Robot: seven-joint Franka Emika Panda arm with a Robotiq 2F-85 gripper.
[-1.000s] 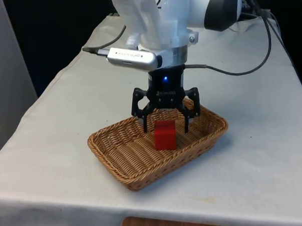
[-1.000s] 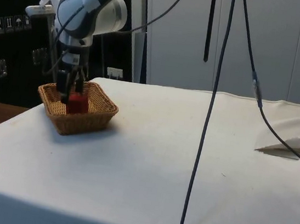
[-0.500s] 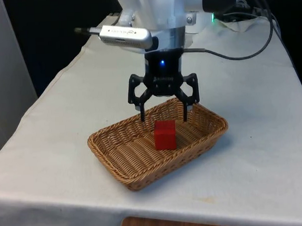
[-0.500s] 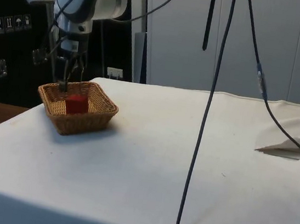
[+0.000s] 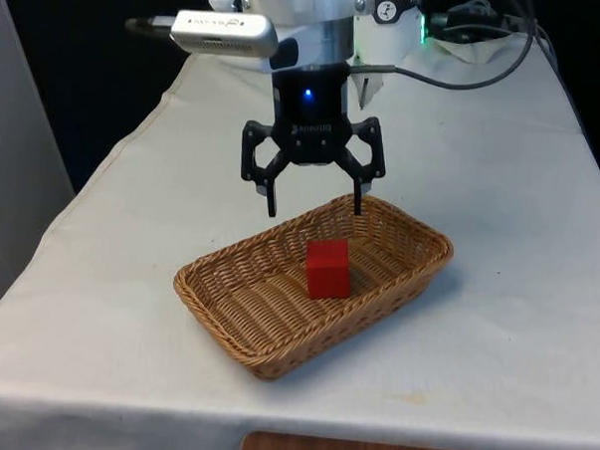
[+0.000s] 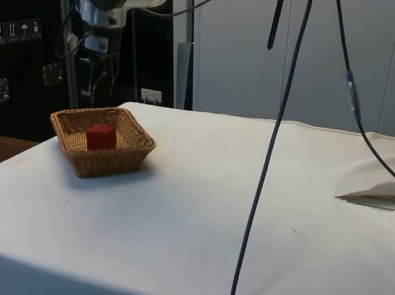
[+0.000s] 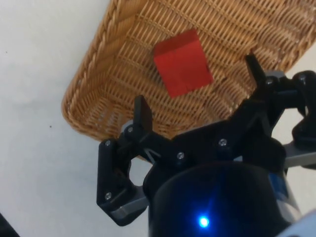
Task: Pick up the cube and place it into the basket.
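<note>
The claw (image 5: 313,202) was seen released and empty in the front view, with the cube (image 5: 328,269) resting below it inside the basket (image 5: 224,308). In the side view, the cube (image 6: 100,137) lay below the claw in the basket (image 6: 119,161). In the wrist view, the cube (image 7: 182,62) sat apart from the spread fingers (image 7: 143,112). Placement was judged done; only withdrawal was judged to be called for.
</note>
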